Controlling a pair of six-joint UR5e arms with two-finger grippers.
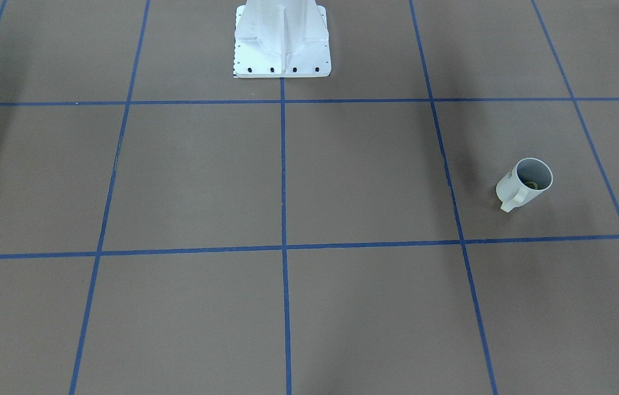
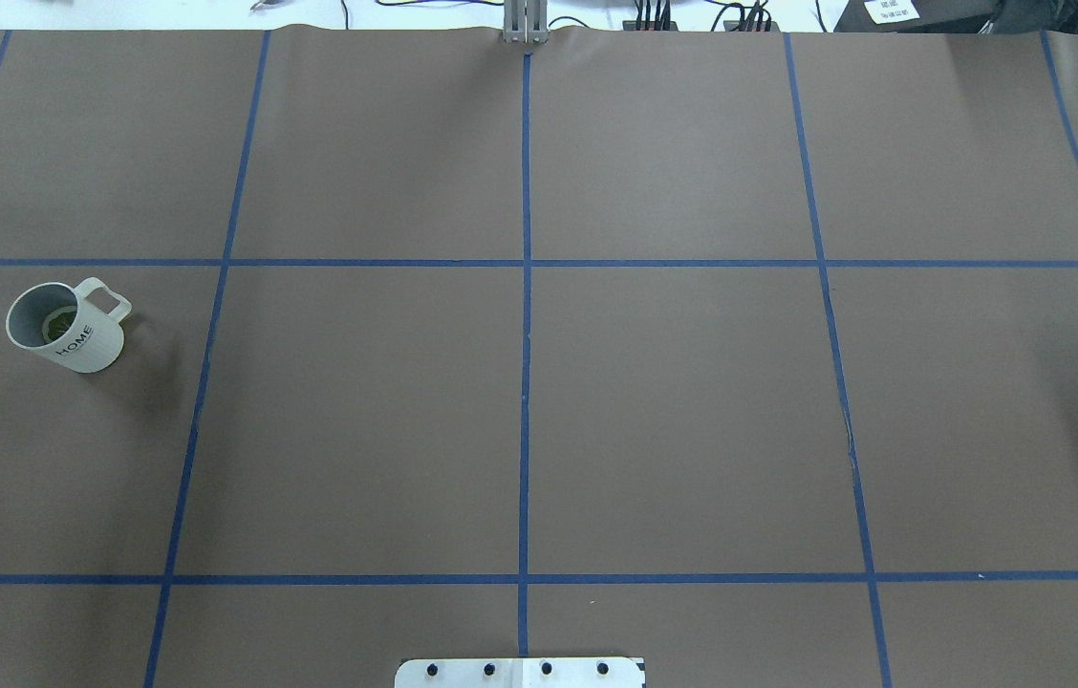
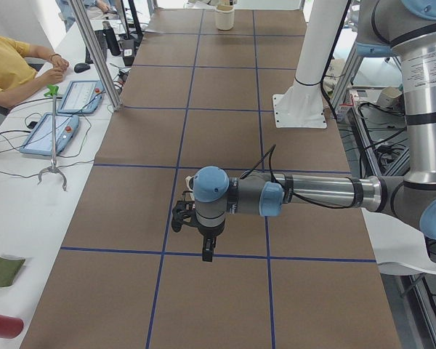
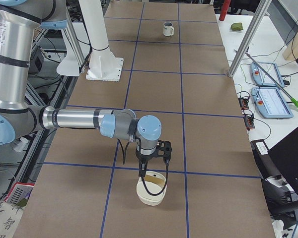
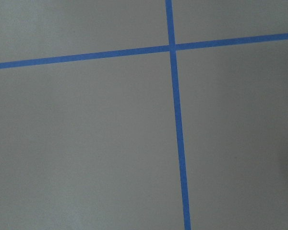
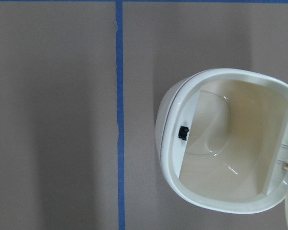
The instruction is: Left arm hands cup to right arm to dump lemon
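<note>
**Cup waits alone, far from the right tool**

The cup [image 2: 80,339] stands upright on the bench [image 2: 673,411]. Nothing is holding it. The lemon [image 2: 55,325] lies at the bottom inside it.

From the right tool [image 4: 141,173], the cup is a long way off, near the other end of the bench. The right tool hangs just above a white tub [image 4: 151,193] and points down.

The left tool [image 3: 208,254] hangs over the bench and points down too. Its own camera sees only bare bench and blue tape lines [image 5: 175,120]. So the cup is not right under the left tool. The cup is a short way off from it, toward the middle of the bench.

I cannot tell if either tool is spread or pressed together. They show only from the side, and they look small there.

I think the job is just at its start. The left tool has to go and get the cup first.

Here is what could go wrong:
- The left tool could bump the cup while coming down. The cup would tip and the lemon would roll out onto the bench.
- The cup is smooth and hard, so a weak pinch could let it slip.
- If the cup leans on the way over to the right tool, the little lemon could fall out too soon.
- At the hand-over, the left tool could let go before the right tool has a good hold. The cup would drop and could break.
</note>
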